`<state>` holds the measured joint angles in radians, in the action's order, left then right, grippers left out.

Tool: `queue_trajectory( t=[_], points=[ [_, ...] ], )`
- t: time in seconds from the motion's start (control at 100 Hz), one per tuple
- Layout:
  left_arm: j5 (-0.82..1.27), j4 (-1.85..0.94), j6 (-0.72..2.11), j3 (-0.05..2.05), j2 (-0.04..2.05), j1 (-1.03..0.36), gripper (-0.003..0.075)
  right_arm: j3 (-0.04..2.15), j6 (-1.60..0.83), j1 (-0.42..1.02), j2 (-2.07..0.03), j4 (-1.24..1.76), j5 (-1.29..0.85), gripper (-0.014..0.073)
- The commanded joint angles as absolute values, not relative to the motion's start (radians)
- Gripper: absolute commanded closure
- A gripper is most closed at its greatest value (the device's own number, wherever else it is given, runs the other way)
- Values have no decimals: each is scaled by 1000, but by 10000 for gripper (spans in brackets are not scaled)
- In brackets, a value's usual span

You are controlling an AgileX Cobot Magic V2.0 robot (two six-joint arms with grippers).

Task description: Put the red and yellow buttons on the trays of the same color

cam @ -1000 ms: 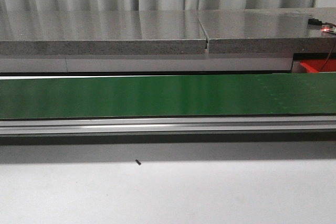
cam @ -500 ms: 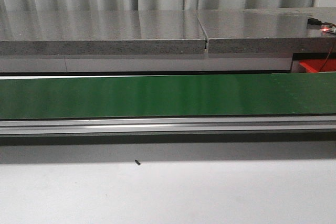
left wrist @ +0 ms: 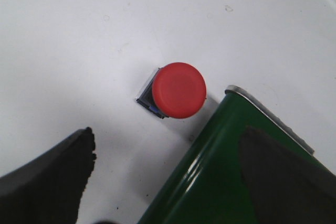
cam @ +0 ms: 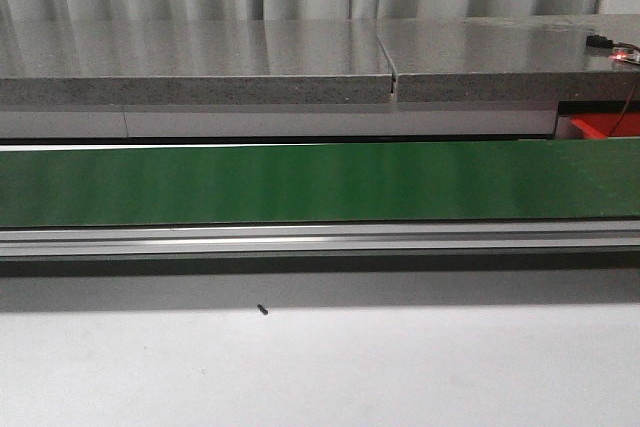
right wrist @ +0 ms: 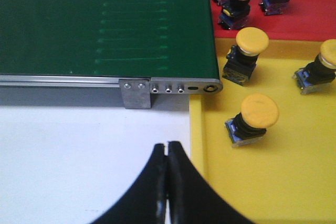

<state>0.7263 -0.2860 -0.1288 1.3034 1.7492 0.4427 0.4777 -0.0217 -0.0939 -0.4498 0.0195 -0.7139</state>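
While spread wide above the white table point(left wrist: 63, 35), left gripper point(left wrist: 168, 182) hovers with a red button point(left wrist: 178, 89) ahead of the gap between its jaws, untouched, standing on the table just beside the green conveyor belt point(left wrist: 210, 182). Over on the other side, right gripper point(right wrist: 167, 182) pressed fully together, grasping nothing, poised at the yellow tray's point(right wrist: 294, 182) near edge; three yellow buttons point(right wrist: 253, 119) ahead and off to one side, red tray point(right wrist: 310, 19) beyond with more red-capped ones.

The long green conveyor belt point(cam: 320, 183) looked smooth and glossy – light streaked across it. Its silver side rail point(cam: 320, 240) was brushed metal, and the speckled grey slab point(cam: 200, 62) behind looked like polished stone.
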Motion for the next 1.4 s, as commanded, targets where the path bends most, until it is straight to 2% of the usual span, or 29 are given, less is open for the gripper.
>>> queue_trajectory(
  t=[0.0, 0.47, 0.57, 0.81, 0.93, 1.08, 1.39],
  points=[
    [696, -320, -140, 1357, 1746, 446, 165, 504, -22, -93, -454, 20, -646, 684],
    [686, -393, -140, 1469, 1934, 444, 170, 504, -22, -93, -454, 20, -646, 684],
    [695, -396, -140, 1469, 1951, 444, 224, 504, -22, -93, -454, 20, -646, 684],
    [690, -396, -129, 1469, 1953, 444, 471, 504, -22, -93, -454, 20, -646, 684],
    [694, -396, -121, 1469, 1946, 444, 554, 504, -22, -93, -454, 20, -646, 684],
    [710, -396, -89, 1469, 1911, 444, 584, 504, -22, -93, -454, 20, -646, 684],
    [720, -308, -81, 1465, 1769, 444, 584, 504, -22, -93, -454, 20, -646, 684]
  ],
)
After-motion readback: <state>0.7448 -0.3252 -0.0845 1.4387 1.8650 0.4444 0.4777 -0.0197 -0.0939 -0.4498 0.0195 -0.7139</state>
